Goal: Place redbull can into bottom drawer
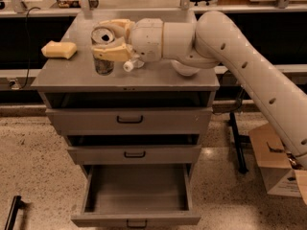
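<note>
1 redbull can (103,67), pinched between the gripper (100,40)'s fingers, stands upright at the cabinet (64,73)'s top.
Lowest in the cabinet, the bottom drawer (160,219) is pulled open.

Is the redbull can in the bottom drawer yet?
No, the gripper holds the redbull can at the cabinet top; the bottom drawer stands open.

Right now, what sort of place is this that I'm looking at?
Probably a robotics lab or workshop: a grey metal drawer cabinet stands on a speckled floor, a cardboard box sits beside it, and a long bench runs behind. The gripper is over the cabinet top, closed on the redbull can.
</note>
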Available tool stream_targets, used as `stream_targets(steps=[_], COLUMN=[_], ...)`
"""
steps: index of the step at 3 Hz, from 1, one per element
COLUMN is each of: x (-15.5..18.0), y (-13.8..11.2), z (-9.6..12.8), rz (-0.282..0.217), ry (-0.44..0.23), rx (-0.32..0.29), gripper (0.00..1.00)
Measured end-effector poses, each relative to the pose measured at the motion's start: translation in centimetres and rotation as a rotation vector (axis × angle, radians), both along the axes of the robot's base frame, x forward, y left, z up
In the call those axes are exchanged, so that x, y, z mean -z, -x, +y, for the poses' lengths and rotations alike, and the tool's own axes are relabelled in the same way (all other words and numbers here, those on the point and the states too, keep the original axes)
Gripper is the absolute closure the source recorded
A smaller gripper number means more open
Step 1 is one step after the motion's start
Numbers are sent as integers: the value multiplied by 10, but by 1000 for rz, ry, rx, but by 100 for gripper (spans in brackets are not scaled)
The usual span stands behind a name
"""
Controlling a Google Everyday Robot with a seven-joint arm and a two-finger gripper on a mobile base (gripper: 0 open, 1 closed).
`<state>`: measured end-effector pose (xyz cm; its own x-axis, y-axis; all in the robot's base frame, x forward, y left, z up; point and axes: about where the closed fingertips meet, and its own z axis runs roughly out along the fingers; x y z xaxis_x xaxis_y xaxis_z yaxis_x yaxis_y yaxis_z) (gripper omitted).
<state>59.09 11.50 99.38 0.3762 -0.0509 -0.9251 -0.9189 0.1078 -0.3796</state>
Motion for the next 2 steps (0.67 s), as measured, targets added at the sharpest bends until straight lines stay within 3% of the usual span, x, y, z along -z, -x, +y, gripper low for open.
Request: stream_targets(steps=[1, 2], x=[0, 29], y=[0, 0], z=[0, -2], rz=[0, 62], ry=[0, -1], rx=[0, 21], gripper=[100, 100])
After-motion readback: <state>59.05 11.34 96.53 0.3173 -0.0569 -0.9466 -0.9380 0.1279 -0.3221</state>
